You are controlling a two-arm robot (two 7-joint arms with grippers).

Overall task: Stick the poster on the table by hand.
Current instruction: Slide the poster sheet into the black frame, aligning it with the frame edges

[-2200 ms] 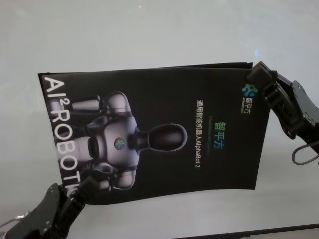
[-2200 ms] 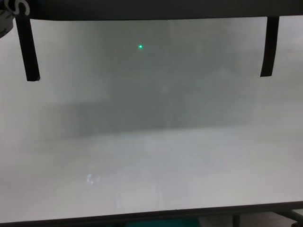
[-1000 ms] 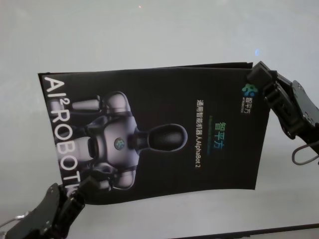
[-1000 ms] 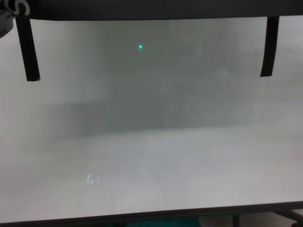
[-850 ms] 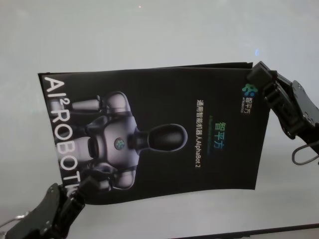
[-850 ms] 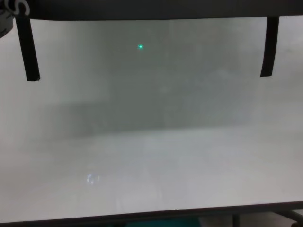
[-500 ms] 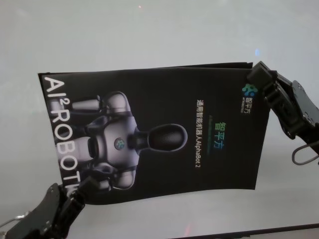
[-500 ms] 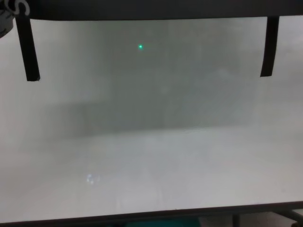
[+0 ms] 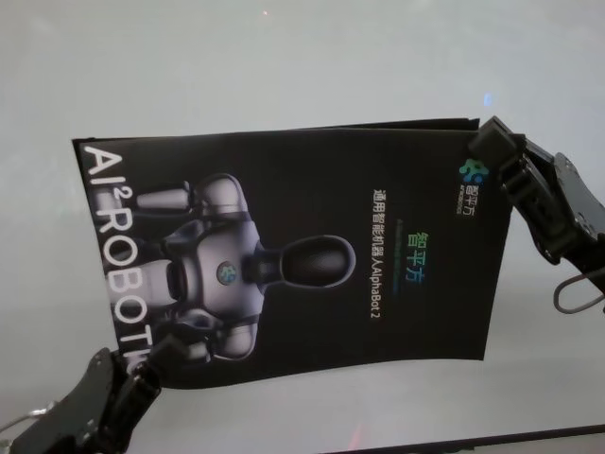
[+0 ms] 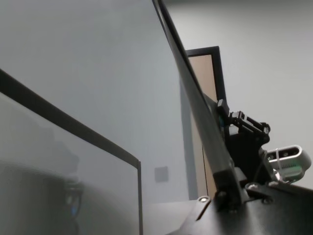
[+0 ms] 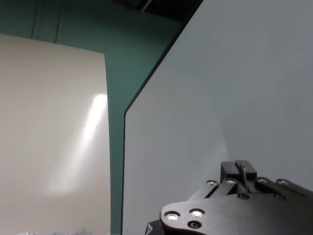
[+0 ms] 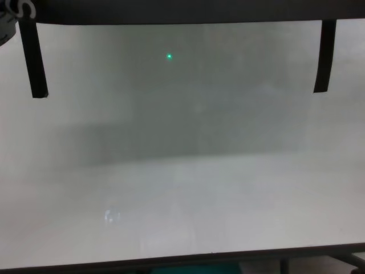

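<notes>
The poster (image 9: 302,255), black and glossy with a silver robot and white letters, is held flat above the white-grey table (image 9: 284,66). My left gripper (image 9: 156,355) is shut on its near left corner. My right gripper (image 9: 493,142) is shut on its far right corner. In the chest view the poster's dark edge (image 12: 171,11) runs along the top, well above the table (image 12: 199,200). In the left wrist view the poster (image 10: 195,103) shows edge-on, running into my left gripper (image 10: 230,193).
Two narrow black tape strips (image 12: 32,60) (image 12: 323,57) hang down from the poster's near edge, one at each end. The table's dark front edge (image 9: 492,440) runs just below the poster. A loose cable loop (image 9: 577,293) hangs at my right arm.
</notes>
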